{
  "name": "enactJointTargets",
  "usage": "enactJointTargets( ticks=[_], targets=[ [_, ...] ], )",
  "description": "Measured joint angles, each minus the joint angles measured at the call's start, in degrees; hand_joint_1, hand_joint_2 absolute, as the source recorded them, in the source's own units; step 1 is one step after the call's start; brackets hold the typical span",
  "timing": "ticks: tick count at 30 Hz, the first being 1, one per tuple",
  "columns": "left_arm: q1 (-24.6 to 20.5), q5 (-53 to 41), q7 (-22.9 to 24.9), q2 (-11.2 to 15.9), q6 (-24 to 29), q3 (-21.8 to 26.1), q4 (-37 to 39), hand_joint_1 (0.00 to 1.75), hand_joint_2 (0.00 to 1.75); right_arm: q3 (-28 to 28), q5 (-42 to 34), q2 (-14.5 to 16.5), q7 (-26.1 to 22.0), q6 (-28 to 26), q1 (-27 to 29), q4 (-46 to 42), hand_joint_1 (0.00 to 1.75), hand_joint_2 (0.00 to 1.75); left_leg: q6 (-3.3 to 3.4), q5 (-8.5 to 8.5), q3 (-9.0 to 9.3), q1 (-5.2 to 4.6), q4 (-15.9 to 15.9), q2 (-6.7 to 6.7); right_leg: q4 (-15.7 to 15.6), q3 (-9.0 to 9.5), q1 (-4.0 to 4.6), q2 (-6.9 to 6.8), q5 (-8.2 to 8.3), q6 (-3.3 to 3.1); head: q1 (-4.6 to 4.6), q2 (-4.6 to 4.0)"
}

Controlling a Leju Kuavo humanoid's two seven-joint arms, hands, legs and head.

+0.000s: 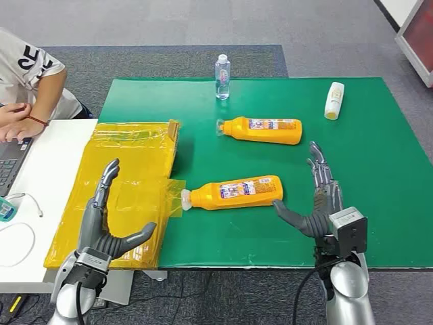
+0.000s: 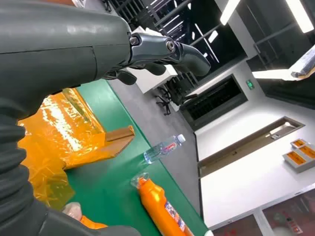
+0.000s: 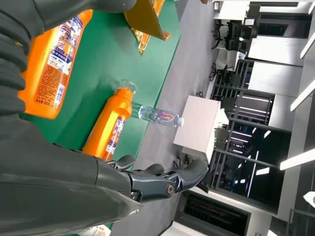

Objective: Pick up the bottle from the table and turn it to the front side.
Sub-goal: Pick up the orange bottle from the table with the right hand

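Near bottle (image 1: 236,191): orange detergent bottle on its side on the green surface (image 1: 388,169), cap toward the yellow film, base just beside the right thumb.
Right hand (image 1: 319,203): open, fingers spread, holding nothing.
Left hand (image 1: 105,220): open, empty, above the yellow film (image 1: 122,169).
Step advice: likely close around the bottle's base end, lift it off the surface, then roll the label forward.
Nearby: second orange bottle (image 1: 263,130), clear water bottle (image 1: 222,76), white bottle (image 1: 334,100); all well apart.
Obstacle: the film edge at the cap might snag.
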Motion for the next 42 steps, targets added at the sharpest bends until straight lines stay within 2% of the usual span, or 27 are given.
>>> enactJointTargets(
  ticks=[8,11,14,16,19,22,25,28,32,35,42],
  targets=[
    [-0.1,0.0,0.0,0.0,0.0,-0.2,0.2,0.0,1.75,0.2,3.0,0.0,0.0,-1.1,-0.1,0.0,0.0,1.75,0.0,0.0,0.0,0.0,0.0,0.0,0.0,0.0,0.0,0.0,0.0,0.0,0.01,0.0],
    [-0.4,0.2,0.0,0.1,-0.3,-0.6,0.6,0.0,1.75,1.7,9.2,-0.7,-0.3,-2.2,-1.0,0.6,0.0,1.75,0.0,0.0,0.0,0.0,0.0,0.0,0.0,0.0,0.0,0.01,0.01,-0.01,0.0,0.0],
    [-1.6,0.8,-0.4,0.3,-0.8,-1.4,1.5,0.0,1.75,5.3,16.3,-3.0,-0.5,-2.7,-3.7,2.9,0.0,1.75,0.03,0.05,0.0,0.0,0.0,0.0,0.0,0.01,0.0,0.0,0.05,-0.01,0.0,0.0],
    [-2.9,1.6,-1.1,0.7,-1.0,-2.1,2.7,0.0,1.75,9.1,19.4,-5.5,-0.5,-2.2,-7.1,6.3,0.0,1.75,0.04,0.11,-0.02,0.0,0.0,0.0,0.0,0.01,0.0,0.0,0.15,0.0,0.0,0.0],
    [-5.4,3.3,-2.2,1.3,-1.3,-3.3,5.2,0.0,1.75,17.8,24.1,-9.8,0.0,-1.8,-15.7,15.4,0.0,1.75,0.04,0.25,-0.03,-0.01,0.0,0.01,0.0,0.01,0.0,0.02,0.32,0.0,0.0,0.0],
    [-7.4,4.3,-3.0,1.8,-1.5,-4.3,7.4,0.0,1.75,27.5,26.6,-11.5,1.4,-1.8,-25.7,26.2,0.0,1.75,0.06,0.43,-0.04,0.0,0.0,0.01,0.0,-0.01,0.0,0.0,0.43,-0.01,0.0,0.0],
    [-8.7,4.7,-3.2,2.1,-1.6,-5.3,9.1,0.0,1.75,36.4,28.1,-11.5,3.4,-1.0,-34.6,35.4,0.0,1.75,0.07,0.55,-0.05,0.01,0.0,-0.02,0.0,-0.01,0.02,-0.08,0.46,-0.02,0.0,0.0],
    [-9.4,4.8,-3.3,2.3,-1.7,-5.8,10.2,0.0,1.75,42.5,28.6,-11.1,4.5,0.0,-40.2,41.5,0.0,1.75,0.06,0.57,-0.06,0.02,0.0,-0.04,0.0,-0.01,0.03,-0.1,0.46,-0.02,0.0,0.0],
    [-10.0,5.2,-3.4,2.7,-2.0,-6.3,11.3,0.0,1.75,48.0,30.4,-10.0,6.4,2.0,-44.8,47.2,0.0,1.75,0.06,0.55,-0.07,0.01,0.0,-0.04,0.0,-0.02,0.03,-0.09,0.46,-0.02,0.01,0.0],
    [-10.4,5.7,-3.7,2.8,-2.2,-6.8,12.1,0.0,1.75,52.2,32.1,-8.0,8.4,3.8,-47.5,51.8,0.0,1.75,0.05,0.53,-0.07,0.01,0.0,-0.04,0.0,-0.04,0.03,-0.09,0.44,-0.03,0.0,0.0],
    [-10.9,6.0,-3.9,3.2,-1.7,-7.2,13.2,0.0,1.75,58.7,34.5,-3.7,12.4,4.7,-50.7,61.8,0.0,1.75,0.01,0.51,-0.07,0.02,0.0,-0.04,0.0,-0.06,0.03,-0.08,0.41,-0.07,0.0,0.0]
  ],
)
